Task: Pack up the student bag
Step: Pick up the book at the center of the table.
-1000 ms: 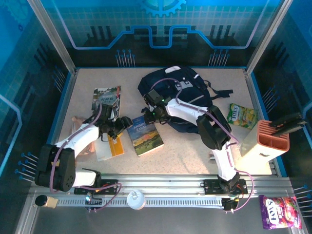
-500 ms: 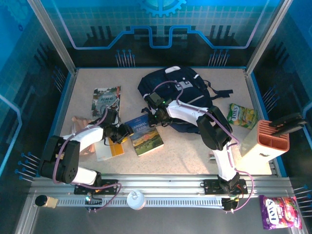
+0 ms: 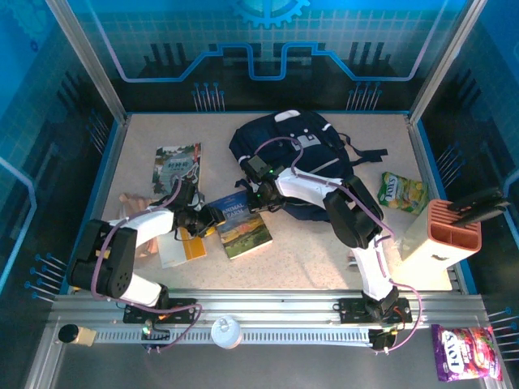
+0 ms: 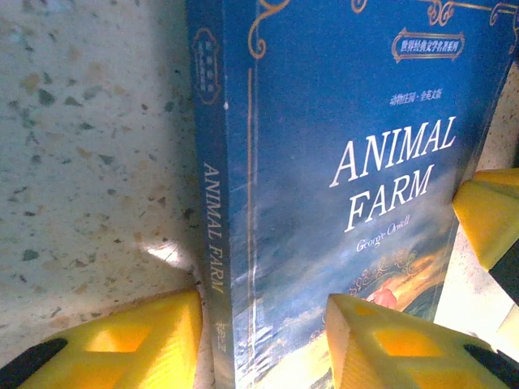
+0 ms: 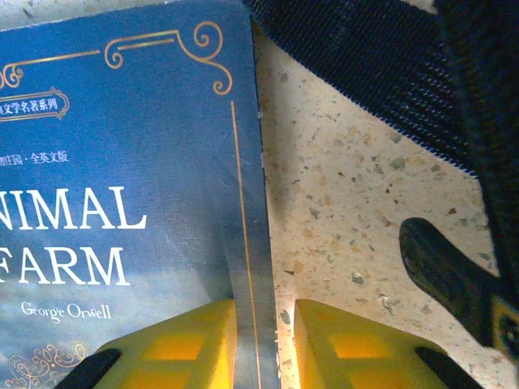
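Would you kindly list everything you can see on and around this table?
dark navy fabric backpack: one, navy with white stripes, far centre.
blue Animal Farm paperback: one, blue, centre, just in front of the backpack.
grey-green book: one, left.
white-and-orange booklet: one, near left.
pale wrapped packet: one, pinkish-beige, left edge.
green-yellow snack bag: one, right.
cream slotted box: one, orange top, near right.
purple sweet bag: one, near right corner.
white round lid: one, near rail.
left gripper: yellow fingers, astride the paperback's spine.
right gripper: yellow fingers, astride its opposite edge.
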Available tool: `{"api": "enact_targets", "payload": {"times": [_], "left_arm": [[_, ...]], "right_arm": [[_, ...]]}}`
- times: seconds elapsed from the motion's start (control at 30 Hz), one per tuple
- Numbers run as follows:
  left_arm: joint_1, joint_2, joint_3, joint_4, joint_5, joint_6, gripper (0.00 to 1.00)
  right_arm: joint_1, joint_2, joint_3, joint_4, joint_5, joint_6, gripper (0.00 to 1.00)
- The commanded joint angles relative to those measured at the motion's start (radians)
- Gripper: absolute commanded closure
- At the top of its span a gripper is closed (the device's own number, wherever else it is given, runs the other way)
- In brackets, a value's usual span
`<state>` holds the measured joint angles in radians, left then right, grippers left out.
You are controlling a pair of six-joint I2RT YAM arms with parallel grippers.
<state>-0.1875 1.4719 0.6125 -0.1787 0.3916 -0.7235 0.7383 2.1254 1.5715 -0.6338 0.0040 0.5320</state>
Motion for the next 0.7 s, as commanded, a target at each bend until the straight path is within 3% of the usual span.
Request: {"api": "enact_targets", "payload": {"times": [0.0, 0.4, 0.67], "left_arm": [[-0.008, 0.023, 0.013, 0.015, 0.044, 0.026, 0.54], [-0.008, -0.129, -0.016, 0.113, 0.160, 0.061, 0.64], [-0.007, -0.069, -0.038, 0.211, 0.169, -0.016, 0.69]], "right_arm": [[-0.005, 0.039, -0.003, -0.035, -0.004, 0.014, 0.75], [-0.004, 0.040, -0.023, -0.005, -0.034, 0.020, 0.79], [-0.004, 0.035, -0.043, 0.028, -0.066, 0.014, 0.80]]}}
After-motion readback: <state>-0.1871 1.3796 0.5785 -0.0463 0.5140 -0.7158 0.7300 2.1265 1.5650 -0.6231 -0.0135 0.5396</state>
